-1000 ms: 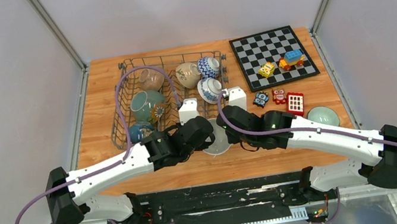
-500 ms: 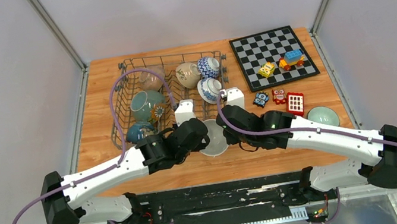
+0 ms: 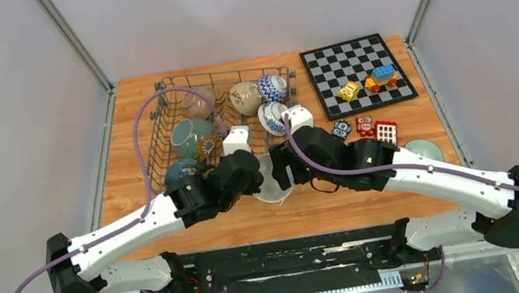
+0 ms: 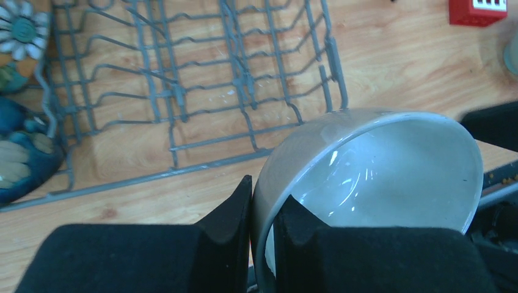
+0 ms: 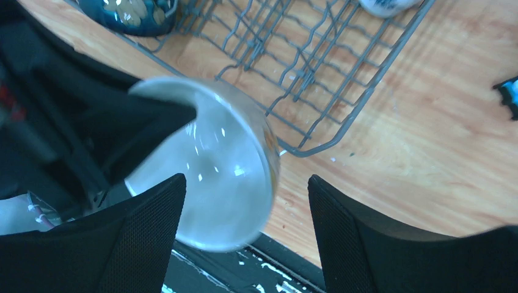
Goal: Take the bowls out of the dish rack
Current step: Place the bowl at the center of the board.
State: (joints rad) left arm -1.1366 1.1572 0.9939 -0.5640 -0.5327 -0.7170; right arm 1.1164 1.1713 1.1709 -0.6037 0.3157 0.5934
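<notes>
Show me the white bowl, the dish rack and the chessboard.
white bowl (image 4: pixel 391 177): left wrist view, on its inner wall.
dish rack (image 3: pixel 229 71): top external view, on its far rim.
chessboard (image 3: pixel 349 60): top external view, on bare squares.

A pale bowl (image 5: pixel 214 183) was held tilted by its rim in the left claw (image 5: pixel 149 104) and framed between the spread fingers of the right claw (image 5: pixel 245 180), above the wooden counter (image 5: pixel 427 152) near the dish rack (image 5: pixel 305 61).

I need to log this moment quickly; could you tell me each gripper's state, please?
Left gripper: closed on the white bowl, pinching its rim.
Right gripper: open, holding nothing.
</notes>
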